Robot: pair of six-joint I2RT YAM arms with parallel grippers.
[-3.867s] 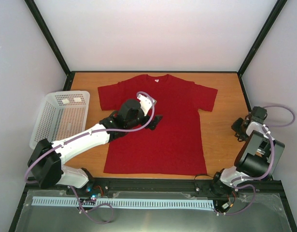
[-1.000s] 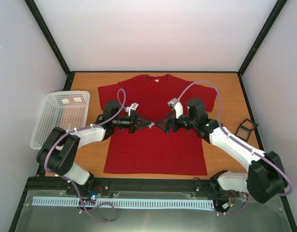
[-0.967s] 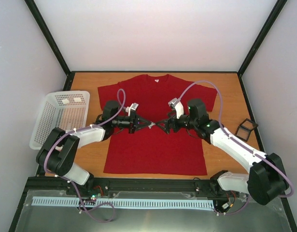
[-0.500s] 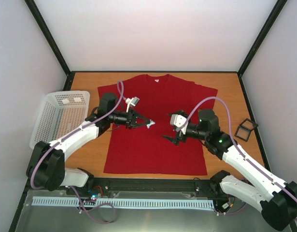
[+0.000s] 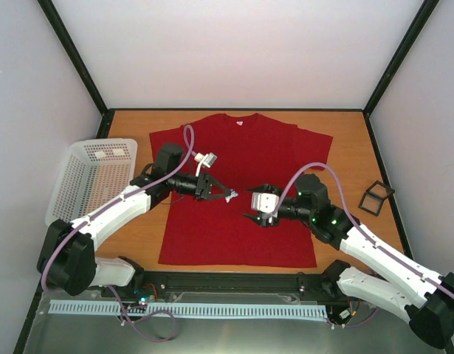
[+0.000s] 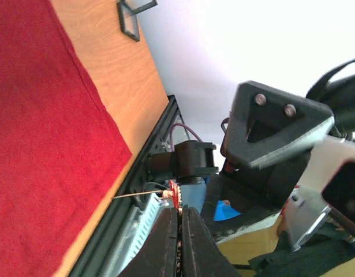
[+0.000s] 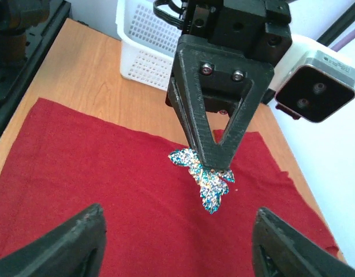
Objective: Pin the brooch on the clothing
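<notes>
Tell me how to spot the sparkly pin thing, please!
Find the big red T-shirt spread flat on the wooden table. Over its middle, the left arm's black end effector pinches a little brooch at its tip. It is the only glittery thing here, silver and turquoise against the plain red cloth.

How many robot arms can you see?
2. The left arm reaches over the red T-shirt from the left, the left gripper holding the sparkly brooch. The right arm reaches in from the right, the right gripper open.
</notes>
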